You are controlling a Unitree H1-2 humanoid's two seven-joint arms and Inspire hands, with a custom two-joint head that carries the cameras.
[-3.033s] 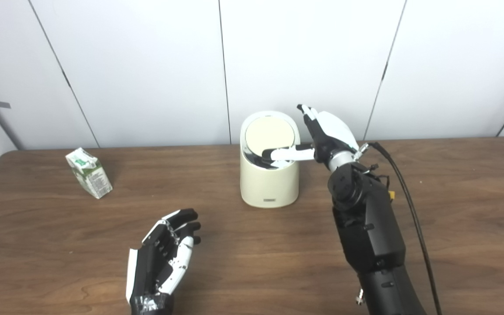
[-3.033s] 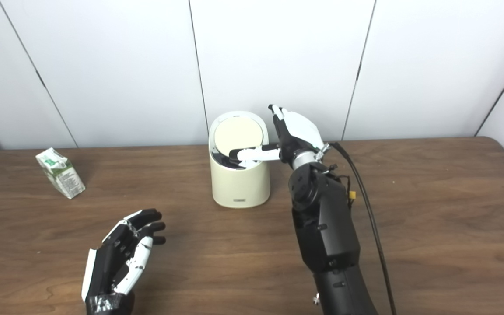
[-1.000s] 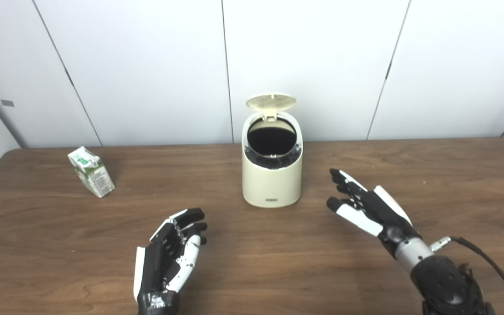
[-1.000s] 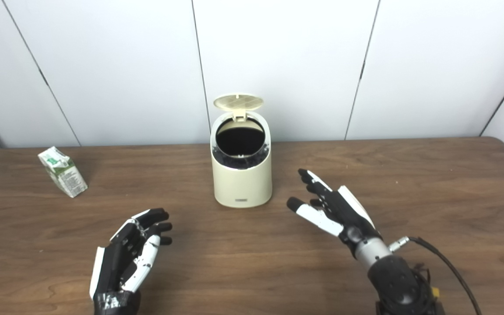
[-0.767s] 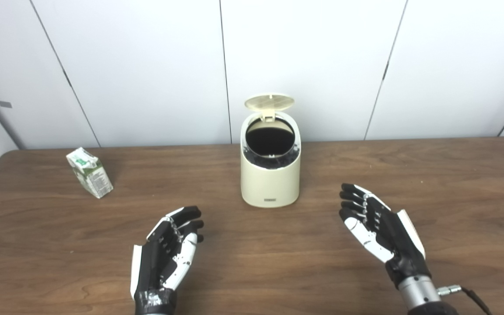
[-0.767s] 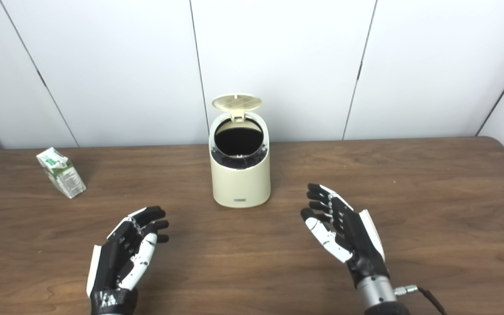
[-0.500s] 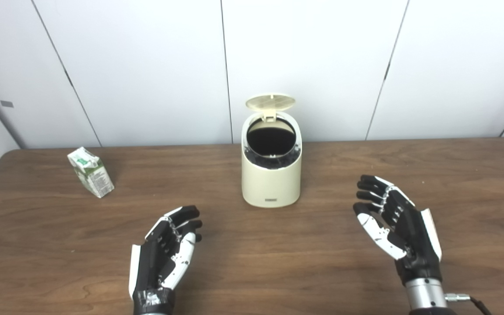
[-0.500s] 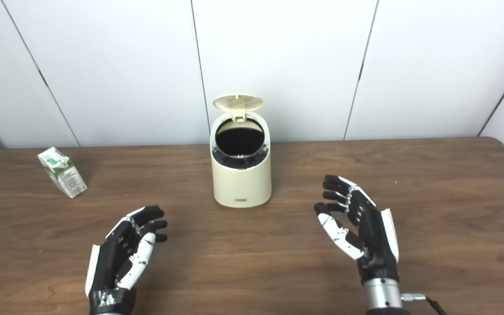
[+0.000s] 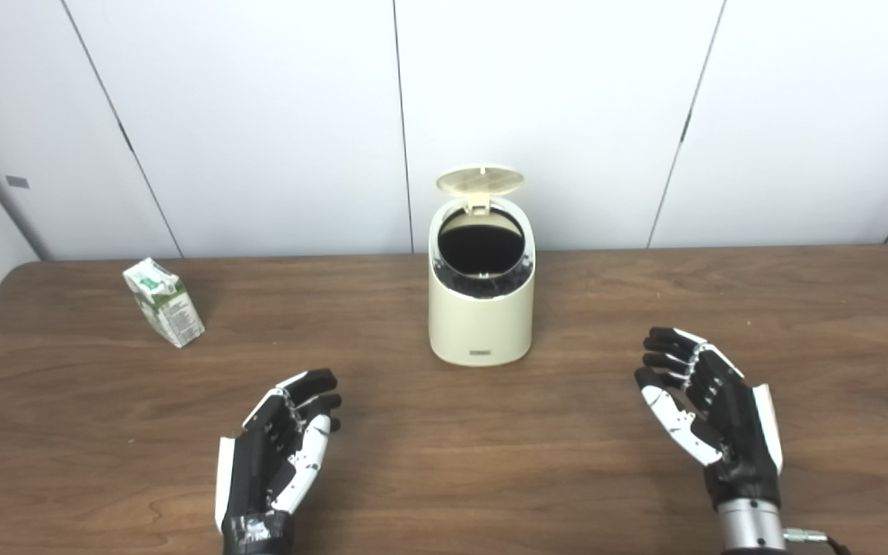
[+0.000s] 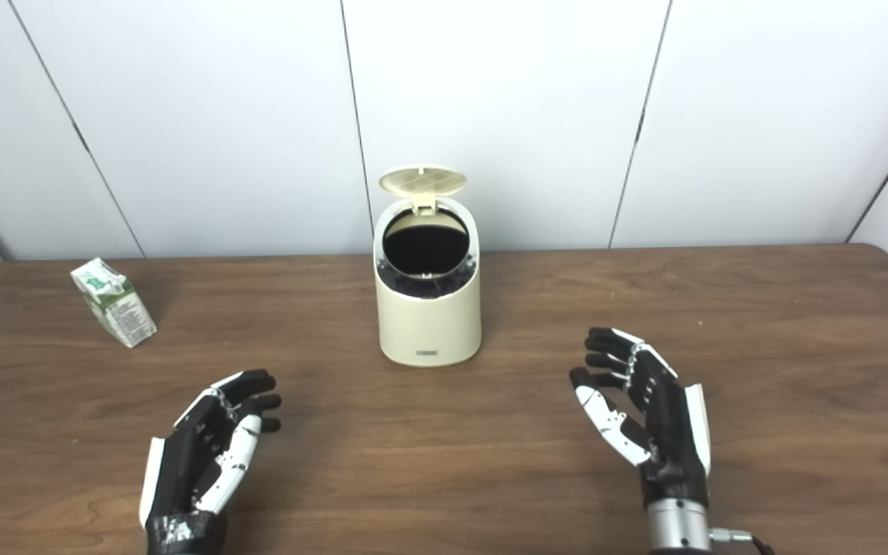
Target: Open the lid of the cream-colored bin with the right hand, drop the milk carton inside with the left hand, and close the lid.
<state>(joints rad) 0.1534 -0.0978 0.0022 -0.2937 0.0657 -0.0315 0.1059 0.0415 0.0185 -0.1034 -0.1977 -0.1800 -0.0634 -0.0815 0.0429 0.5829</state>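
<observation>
The cream-colored bin (image 9: 479, 324) stands at the middle back of the wooden table. Its round lid (image 9: 480, 179) is flipped up at the rear, and the dark inside shows. A green and white milk carton (image 9: 163, 302) sits tilted at the far left of the table, well away from both hands. My left hand (image 9: 277, 452) hovers open near the front edge, left of the bin, holding nothing. Out to the bin's right and nearer to me, my right hand (image 9: 710, 422) is open too, palm turned inward, apart from the bin.
The brown table (image 9: 444, 478) runs the full width of the view, with its rounded far corners at left and right. White wall panels (image 9: 259, 116) rise right behind the bin.
My right hand left the lid, which now stands open, and drew back and down to the front right. The left hand shifted slightly left and nearer to me. The carton stayed put.
</observation>
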